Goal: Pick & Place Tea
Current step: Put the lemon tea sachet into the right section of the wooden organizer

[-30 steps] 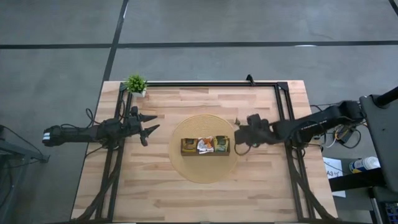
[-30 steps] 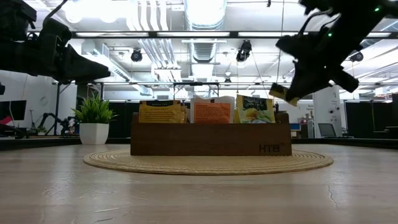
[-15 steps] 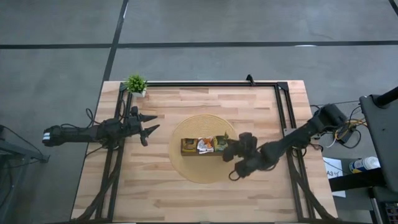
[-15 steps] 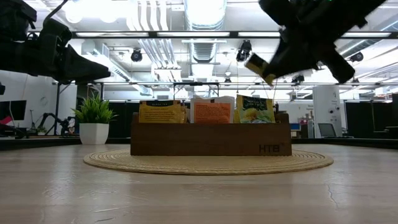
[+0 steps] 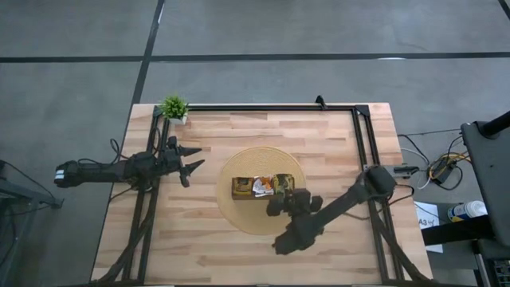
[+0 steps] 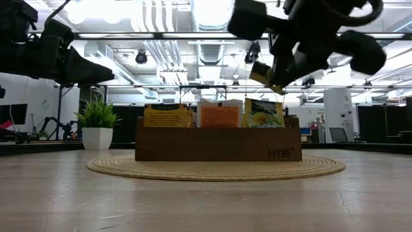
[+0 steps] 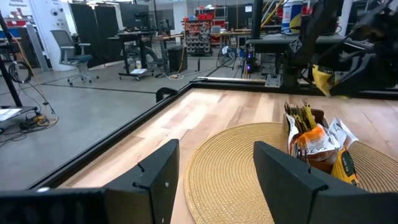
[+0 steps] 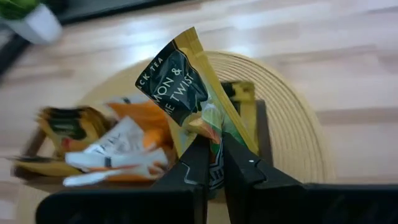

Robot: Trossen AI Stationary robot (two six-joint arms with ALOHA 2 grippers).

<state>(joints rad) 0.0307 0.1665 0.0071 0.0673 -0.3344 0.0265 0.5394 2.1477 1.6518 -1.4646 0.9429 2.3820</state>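
Note:
A long brown wooden tray (image 5: 237, 194) stands on a round woven mat (image 5: 239, 217) at mid-table, with several tea sachets (image 6: 219, 116) upright in it. My right gripper (image 5: 277, 206) hovers by the tray's right end, shut on a dark green and yellow tea sachet (image 8: 186, 81) that also shows as the yellow sachet (image 6: 265, 73) above the tray in the low view. My left gripper (image 5: 190, 162) waits open and level at the table's left, pointing toward the tray (image 7: 308, 140). My right gripper pinches the tea sachet between its two fingers at one end (image 8: 210, 129). The fingers (image 8: 239, 163) slant down from the table's near right side toward the tray. The rest of the sachet sticks out past the fingertips, tilted and clear above the tray's right end.
A small green potted plant (image 5: 174, 108) stands at the table's far left corner. A black frame (image 5: 362, 143) runs along the far and side edges. Bare wood lies in front of the mat, partly under my right arm (image 5: 335, 209).
My right gripper has swung from just right of the tray toward the table's near edge and a little left, rolling its wrist as the arm folded low over the table. It has kept hold of the sachet, which now shows higher and farther left in the low view.

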